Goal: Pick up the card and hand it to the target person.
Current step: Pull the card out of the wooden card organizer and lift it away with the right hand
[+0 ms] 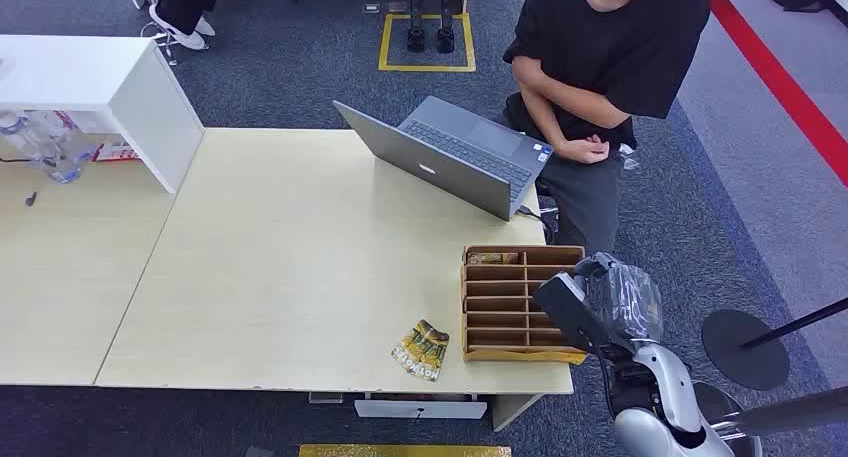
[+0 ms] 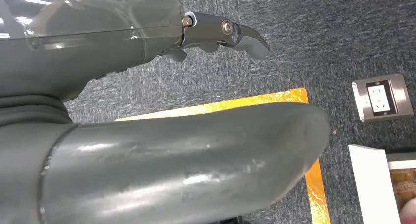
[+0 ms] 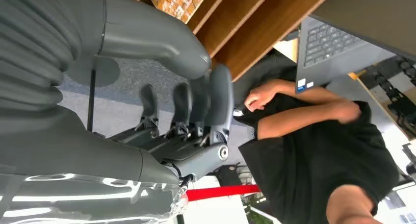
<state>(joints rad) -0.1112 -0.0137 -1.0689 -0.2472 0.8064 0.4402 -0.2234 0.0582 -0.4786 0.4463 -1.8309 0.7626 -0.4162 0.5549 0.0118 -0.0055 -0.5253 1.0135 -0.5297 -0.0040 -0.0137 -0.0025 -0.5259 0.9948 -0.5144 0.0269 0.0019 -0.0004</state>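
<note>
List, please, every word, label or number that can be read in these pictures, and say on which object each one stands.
Nothing can be read with certainty.
Card on the table: dark lettering along its near edge, too blurred to read.
Laptop: a small pale logo on the lid and stickers beside the keyboard, too small to read.
Card in the wooden organizer: printed pattern, no legible text.
Floor socket plate: no text visible.

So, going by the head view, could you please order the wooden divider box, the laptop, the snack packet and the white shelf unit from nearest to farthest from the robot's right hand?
1. Wooden divider box: right beside the right hand, at the table's near right corner.
2. Snack packet: near table edge, further left.
3. Laptop: far side, in front of the person.
4. White shelf unit: far left.
</note>
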